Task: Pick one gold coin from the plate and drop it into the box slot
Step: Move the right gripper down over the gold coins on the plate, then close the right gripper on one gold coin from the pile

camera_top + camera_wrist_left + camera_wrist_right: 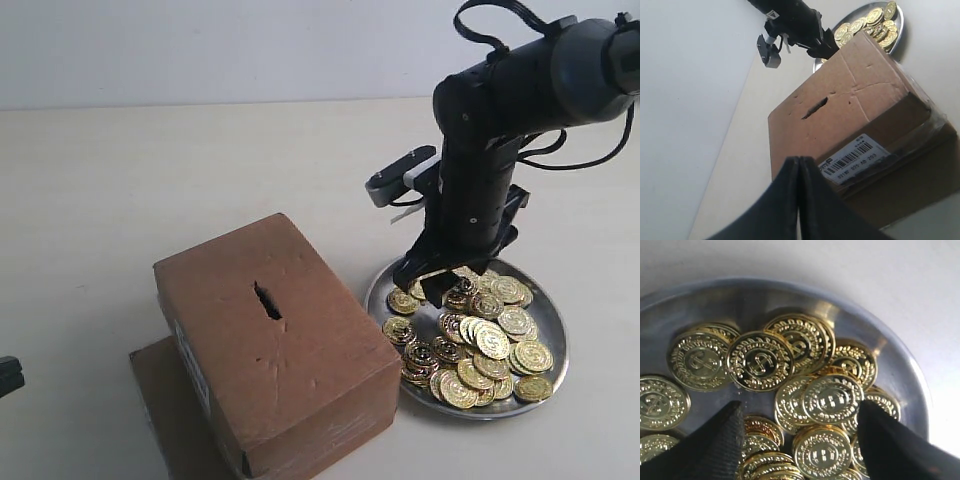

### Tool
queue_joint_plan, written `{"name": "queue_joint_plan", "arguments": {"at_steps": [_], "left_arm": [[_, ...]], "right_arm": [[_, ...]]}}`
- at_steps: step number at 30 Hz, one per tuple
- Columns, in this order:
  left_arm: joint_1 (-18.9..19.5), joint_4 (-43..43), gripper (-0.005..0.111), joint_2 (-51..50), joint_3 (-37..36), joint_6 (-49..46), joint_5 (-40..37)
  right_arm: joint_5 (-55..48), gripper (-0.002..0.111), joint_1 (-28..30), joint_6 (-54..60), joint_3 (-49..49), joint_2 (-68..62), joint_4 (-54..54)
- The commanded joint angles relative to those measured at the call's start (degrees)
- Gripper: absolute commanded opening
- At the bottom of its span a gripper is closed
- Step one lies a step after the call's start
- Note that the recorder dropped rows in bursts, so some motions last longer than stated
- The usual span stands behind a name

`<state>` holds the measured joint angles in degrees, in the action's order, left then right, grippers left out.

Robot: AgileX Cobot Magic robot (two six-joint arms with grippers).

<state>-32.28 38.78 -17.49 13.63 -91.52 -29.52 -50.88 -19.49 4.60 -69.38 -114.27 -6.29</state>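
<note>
Right wrist view shows the right hand (pixel 799 437) spread open, its two dark fingers (pixel 715 442) standing well apart with nothing gripped between them. The gold coins (pixel 760 360) lie in the gap between the fingers and just beyond it, overlapping one another in a loose heap. Whether the fingertips touch any coin cannot be told. Around the heap rises the shiny wall of the plate (pixel 765 300).

In the exterior view the same hand (pixel 432 282) points down over the far left part of the plate (pixel 556 330), at the edge of the coins (pixel 490 340), most of which spread to the right of it and nearer. The plate rests on the pale counter (pixel 150 170), its left rim just beside the box (pixel 300 370). The box sits to the left of the hand and nearer, on a flat cardboard sheet (pixel 160 390). The box slot (pixel 267 300) is a dark ragged slit in the middle of the box's top, well apart from the hand.

The left wrist view shows the left hand (pixel 798 200) with its fingers pressed together and empty, near a barcode label (pixel 852 155) on the side of the box (pixel 865 110), with the slot (pixel 815 107) and plate (pixel 900 30) farther off.
</note>
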Motion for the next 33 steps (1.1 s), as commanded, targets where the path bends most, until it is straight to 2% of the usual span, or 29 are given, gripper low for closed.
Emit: {"name": "queue_joint_plan", "arguments": {"at_steps": [1, 8, 33], "left_arm": [[-0.46, 0.43, 0.000, 0.21, -0.22, 0.29, 0.61], [-1.34, 0.43, 0.000, 0.20, -0.22, 0.29, 0.61], [-1.59, 0.43, 0.000, 0.20, -0.22, 0.40, 0.61]], "right_arm": [[-2.44, 0.060, 4.98, 8.46, -1.79, -0.51, 9.40], [-2.44, 0.054, 6.83, 9.27, -1.89, -0.51, 11.96], [1.25, 0.054, 6.83, 6.64, -1.89, -2.65, 8.77]]}}
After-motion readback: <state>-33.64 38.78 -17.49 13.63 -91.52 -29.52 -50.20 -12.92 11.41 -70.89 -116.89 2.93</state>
